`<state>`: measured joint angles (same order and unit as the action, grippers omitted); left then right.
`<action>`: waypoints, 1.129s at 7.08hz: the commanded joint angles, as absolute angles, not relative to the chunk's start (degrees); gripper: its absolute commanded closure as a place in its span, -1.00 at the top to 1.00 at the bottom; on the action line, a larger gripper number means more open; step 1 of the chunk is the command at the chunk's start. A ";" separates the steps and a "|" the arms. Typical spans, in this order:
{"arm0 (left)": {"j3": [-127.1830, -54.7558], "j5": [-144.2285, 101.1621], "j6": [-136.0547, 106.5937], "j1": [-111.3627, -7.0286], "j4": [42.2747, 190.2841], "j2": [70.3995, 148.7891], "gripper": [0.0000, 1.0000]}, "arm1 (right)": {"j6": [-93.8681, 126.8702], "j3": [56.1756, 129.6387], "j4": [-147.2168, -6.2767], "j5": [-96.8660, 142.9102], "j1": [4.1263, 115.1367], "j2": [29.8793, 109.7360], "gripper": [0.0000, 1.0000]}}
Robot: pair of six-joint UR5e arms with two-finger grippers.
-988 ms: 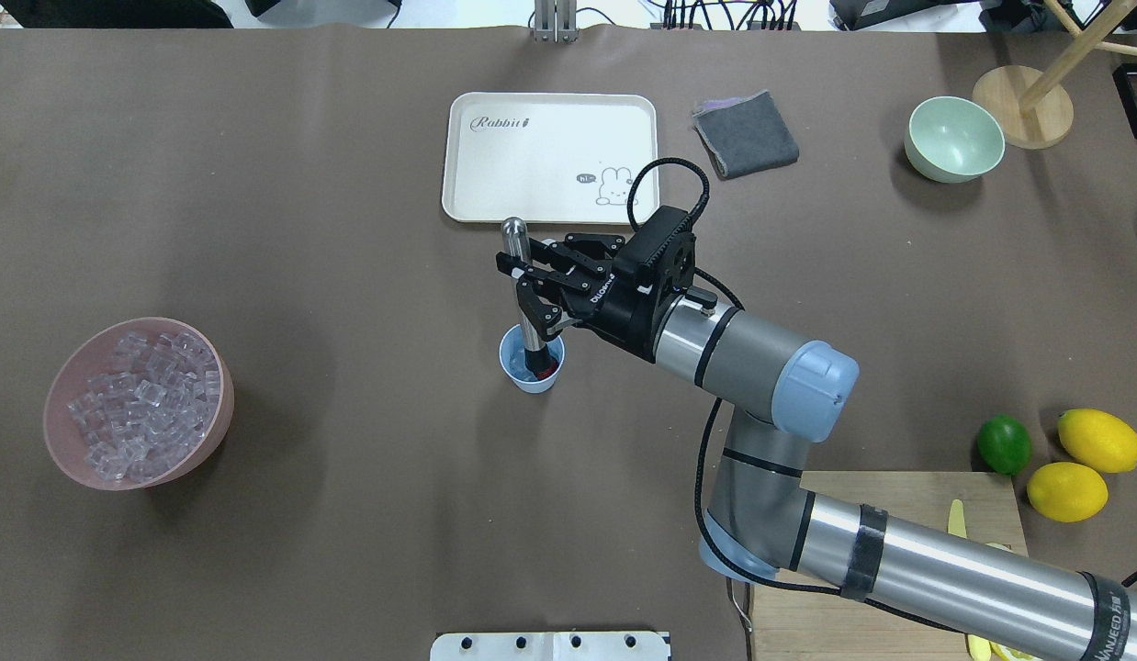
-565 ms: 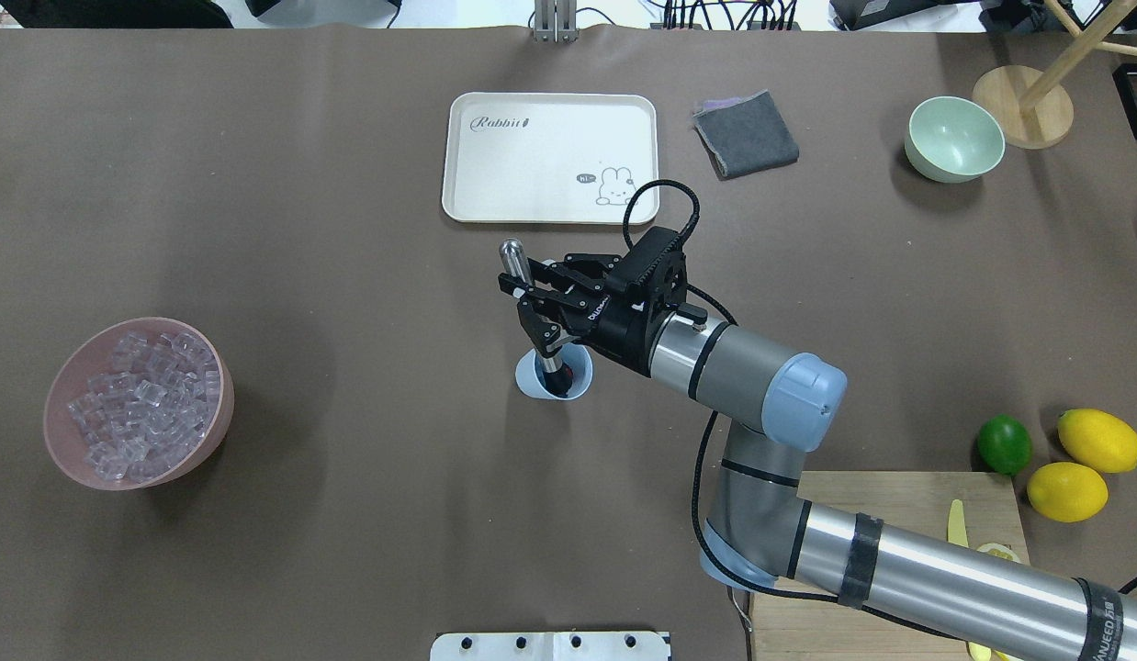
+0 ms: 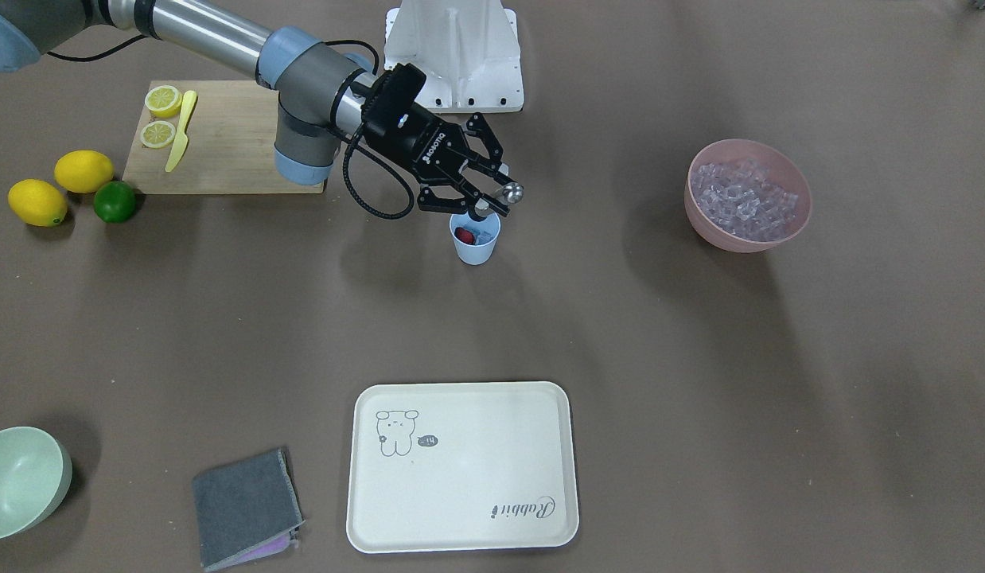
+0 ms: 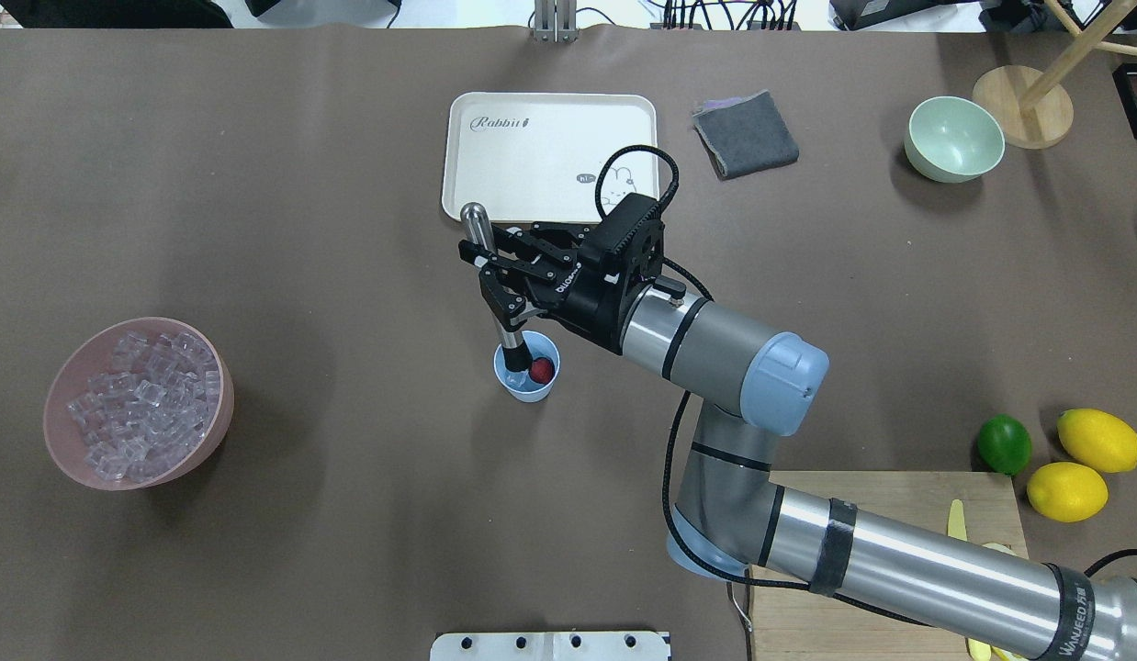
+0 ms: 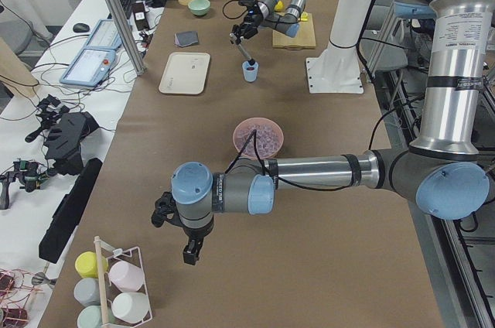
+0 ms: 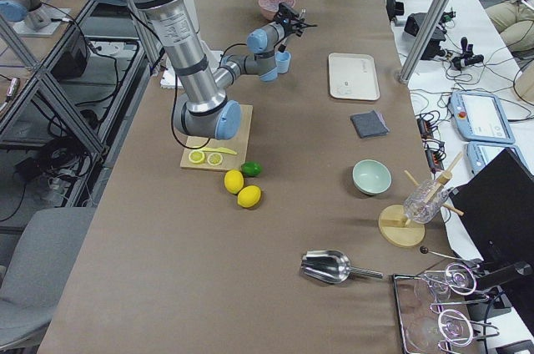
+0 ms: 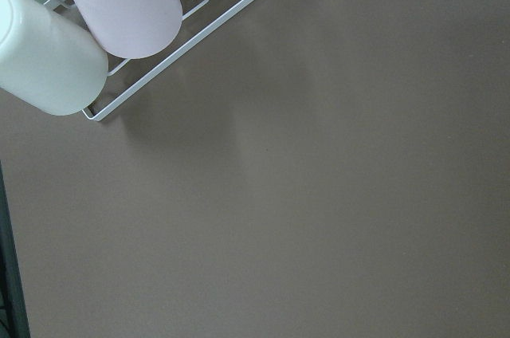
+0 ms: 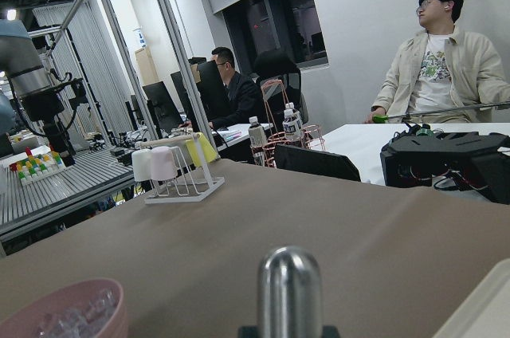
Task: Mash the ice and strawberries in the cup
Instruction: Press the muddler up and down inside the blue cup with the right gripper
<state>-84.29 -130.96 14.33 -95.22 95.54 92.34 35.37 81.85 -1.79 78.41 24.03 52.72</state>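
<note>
The light blue cup (image 4: 527, 378) stands mid-table, also seen in the front view as the cup (image 3: 475, 247). Inside it lies a red strawberry (image 4: 542, 369) (image 3: 464, 235), with pale bluish ice pieces (image 3: 484, 235) beside it. My right gripper (image 4: 489, 274) (image 3: 484, 204) is shut on a steel muddler (image 4: 478, 229) (image 8: 291, 290), which leans with its lower end down in the cup beside the strawberry. More ice (image 4: 144, 402) fills the pink bowl (image 4: 63, 459) at the left. My left gripper (image 5: 189, 244) hovers far off near a cup rack; I cannot tell if it is open or shut.
A cream tray (image 4: 550, 110) lies just behind the right gripper, with a grey cloth (image 4: 745, 135) and a pale green bowl (image 4: 952, 140) further right. A lime (image 4: 1004, 444), two lemons (image 4: 1097, 440) and a cutting board (image 4: 899, 496) sit by the right arm. The rack of cups (image 7: 103, 27) stands below the left wrist.
My right gripper has moved left and away from me with the muddler, which now leans more. The cup slid back left, and the strawberry now shows beside the muddler's tip.
</note>
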 commanded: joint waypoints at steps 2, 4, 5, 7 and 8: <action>-84.29 -130.96 14.33 -95.10 95.54 92.37 0.96 | 35.68 84.46 -5.35 78.40 25.66 51.42 -1.00; -84.29 -130.96 14.33 -95.01 95.62 92.37 0.96 | 35.68 83.59 -5.36 78.40 25.66 51.59 -1.00; -84.29 -130.96 14.41 -95.01 95.62 92.37 0.96 | 35.68 82.97 -5.36 78.40 25.66 51.50 -1.00; -84.11 -130.96 14.41 -95.01 95.62 92.37 0.96 | 35.77 80.52 -5.19 78.40 25.66 51.50 -1.00; -83.85 -130.96 14.41 -95.01 95.62 92.37 0.95 | 36.29 79.90 -5.10 78.40 25.32 51.76 -1.00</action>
